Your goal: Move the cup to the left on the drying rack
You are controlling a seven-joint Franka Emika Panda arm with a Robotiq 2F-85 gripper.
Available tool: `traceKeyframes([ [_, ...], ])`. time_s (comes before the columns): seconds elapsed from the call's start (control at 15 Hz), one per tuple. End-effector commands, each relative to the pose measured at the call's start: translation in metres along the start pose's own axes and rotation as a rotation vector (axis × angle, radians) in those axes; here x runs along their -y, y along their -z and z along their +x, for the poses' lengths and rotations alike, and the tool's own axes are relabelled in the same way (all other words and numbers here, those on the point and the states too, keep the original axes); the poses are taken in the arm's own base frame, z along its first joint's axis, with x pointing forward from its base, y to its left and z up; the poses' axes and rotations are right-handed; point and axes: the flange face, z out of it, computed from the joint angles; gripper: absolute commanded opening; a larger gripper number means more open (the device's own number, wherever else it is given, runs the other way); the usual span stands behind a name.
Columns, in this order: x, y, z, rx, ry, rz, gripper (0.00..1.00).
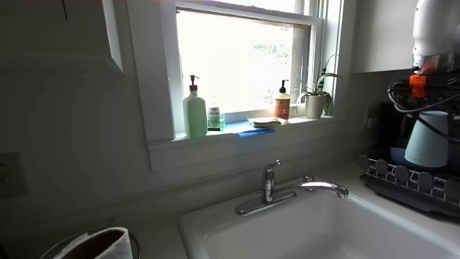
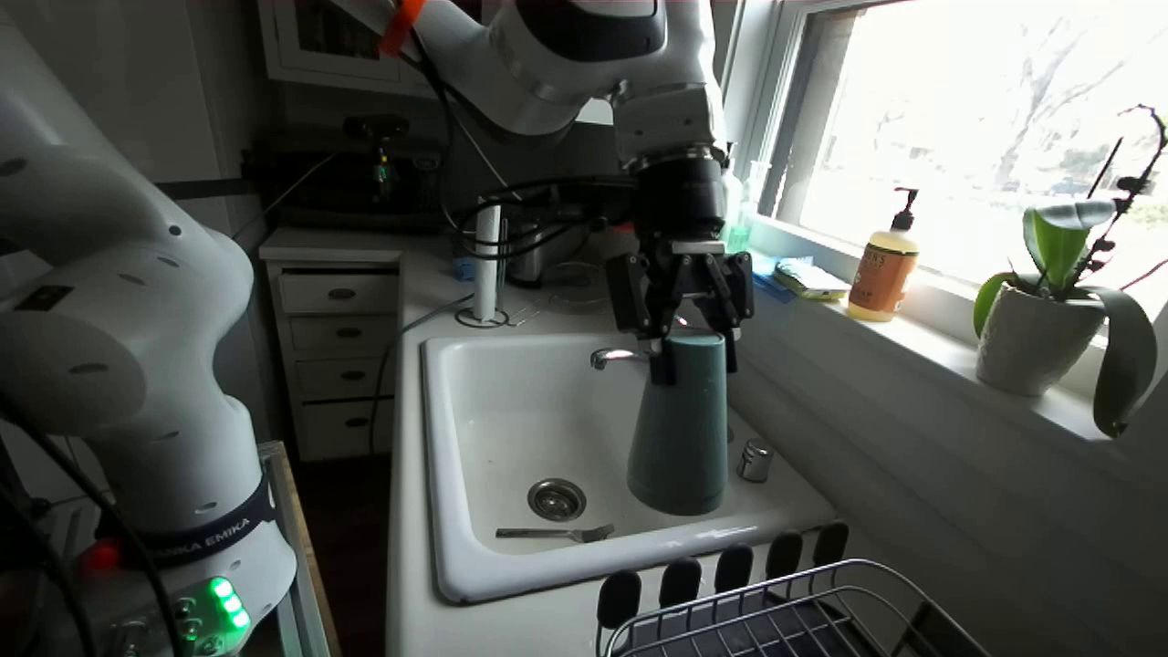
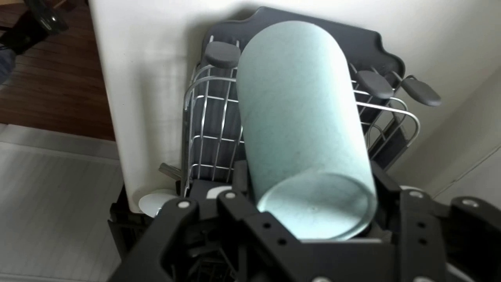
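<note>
The window (image 1: pixel 237 61) glares white with daylight, framed in pale casing (image 1: pixel 153 72); the wall (image 1: pixel 72 118) and an upper cabinet (image 1: pixel 50 34) beside it lie in grey shadow; in an exterior view bare branches (image 2: pixel 1029 100) show outside, and white drawers (image 2: pixel 312 375) with dark pulls stand in the dim background; in the wrist view reddish-brown wooden floor (image 3: pixel 64 96) lies below the edge of the pale counter (image 3: pixel 137 39).

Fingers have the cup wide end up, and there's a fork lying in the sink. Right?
One thing off: the cup is narrow end up, wide end down, as both exterior views show. The fingers do have it, and the fork does lie in the sink.
</note>
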Motion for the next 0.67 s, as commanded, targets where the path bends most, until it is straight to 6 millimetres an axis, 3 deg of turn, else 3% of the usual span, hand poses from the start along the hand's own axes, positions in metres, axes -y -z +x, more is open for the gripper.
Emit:
traceKeyframes([
  [0.0,0.042,0.003,0.000,-0.020,-0.037,0.005,0.46],
  [0.6,0.110,-0.030,0.009,-0.022,-0.118,-0.015,0.46],
])
